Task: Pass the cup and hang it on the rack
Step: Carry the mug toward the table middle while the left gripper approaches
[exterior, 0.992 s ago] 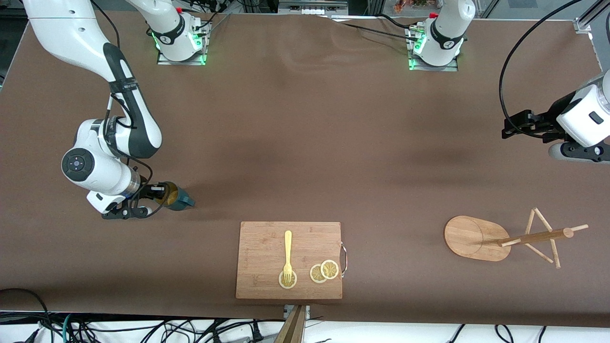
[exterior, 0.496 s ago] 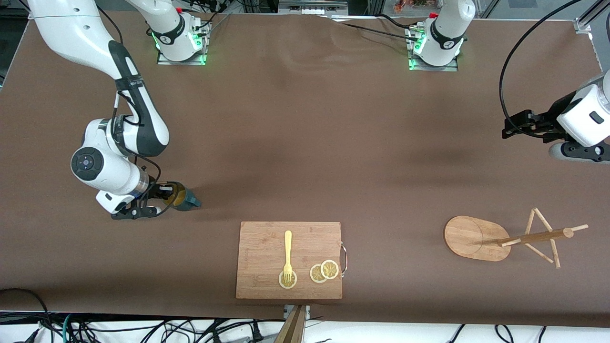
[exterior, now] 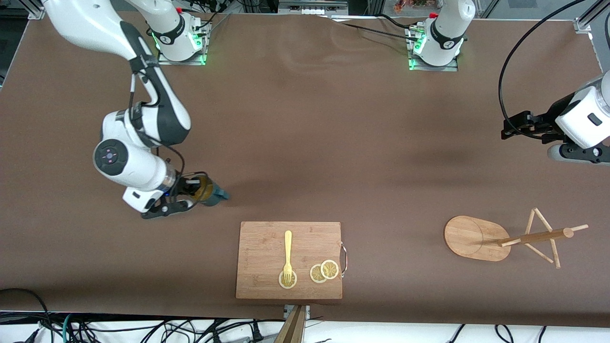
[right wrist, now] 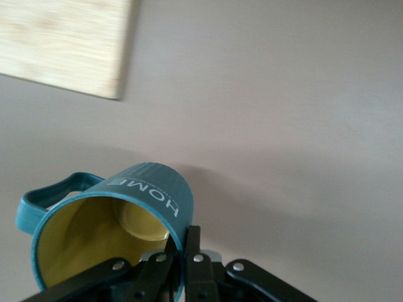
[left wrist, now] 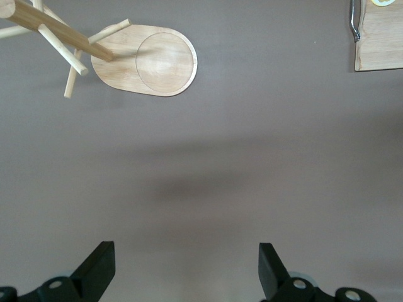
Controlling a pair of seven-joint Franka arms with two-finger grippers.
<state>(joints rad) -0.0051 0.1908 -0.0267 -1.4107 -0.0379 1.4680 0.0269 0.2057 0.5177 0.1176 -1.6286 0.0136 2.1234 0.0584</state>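
Observation:
My right gripper (exterior: 196,186) is shut on the rim of the cup (exterior: 209,191), a dark teal mug with a yellow inside, and holds it upright above the table toward the right arm's end. In the right wrist view the cup (right wrist: 119,220) shows its open mouth, one finger inside the rim and one outside, at my right gripper (right wrist: 187,248). The rack (exterior: 512,237) stands upright near the left arm's end, its oval base (left wrist: 148,61) and pegs in the left wrist view. My left gripper (exterior: 512,127) is open and empty above the table there, its fingers (left wrist: 97,267) wide apart.
A wooden cutting board (exterior: 289,259) lies near the front edge at mid-table, with a yellow fork (exterior: 288,255) and lemon slices (exterior: 324,271) on it. Its corner shows in the right wrist view (right wrist: 63,44). Cables hang by the left arm.
My right arm has carried the cup toward the table's middle, rising a little. The left arm has stayed still.

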